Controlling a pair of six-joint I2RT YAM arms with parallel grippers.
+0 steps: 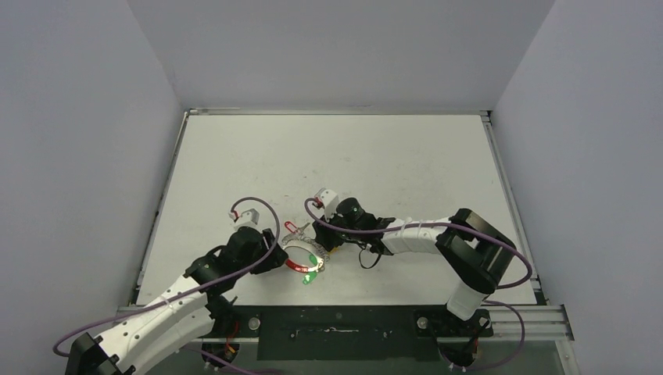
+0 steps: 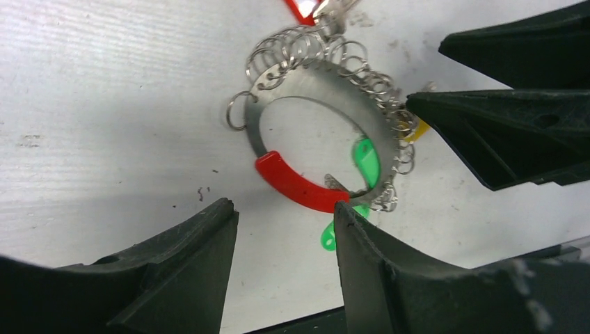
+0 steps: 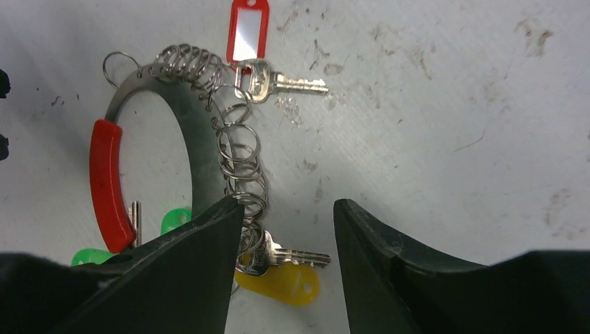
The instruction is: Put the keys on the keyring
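Note:
The keyring (image 1: 299, 241) lies flat on the table between both grippers. In the left wrist view it is a grey metal band (image 2: 306, 85) with a red plastic segment (image 2: 296, 185) and several small wire rings. A red‑tagged key (image 3: 278, 83), a yellow‑tagged key (image 3: 286, 257) and green tags (image 2: 367, 160) hang from those rings. My left gripper (image 2: 284, 212) is open, its right fingertip (image 2: 346, 212) at the end of the red segment. My right gripper (image 3: 289, 206) is open, its left finger over the ringed band, the yellow‑tagged key between the fingers.
The white table (image 1: 375, 156) has raised edges at the back and sides, inside grey walls. A black rail (image 1: 336, 320) runs along the near edge by the arm bases. My right gripper's black fingers (image 2: 501, 132) show in the left wrist view.

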